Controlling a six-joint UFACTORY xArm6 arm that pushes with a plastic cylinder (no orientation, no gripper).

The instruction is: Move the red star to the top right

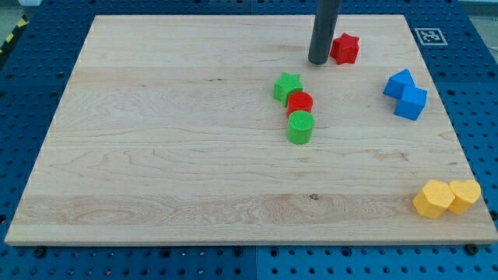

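The red star lies near the view's top, right of the middle, on the wooden board. My tip stands just to the star's left, close to it or touching it. The rod rises straight up out of the view's top.
A green star, a red cylinder and a green cylinder sit in a tight row below my tip. Two blue blocks lie at the right. A yellow hexagon and a yellow heart lie at the bottom right.
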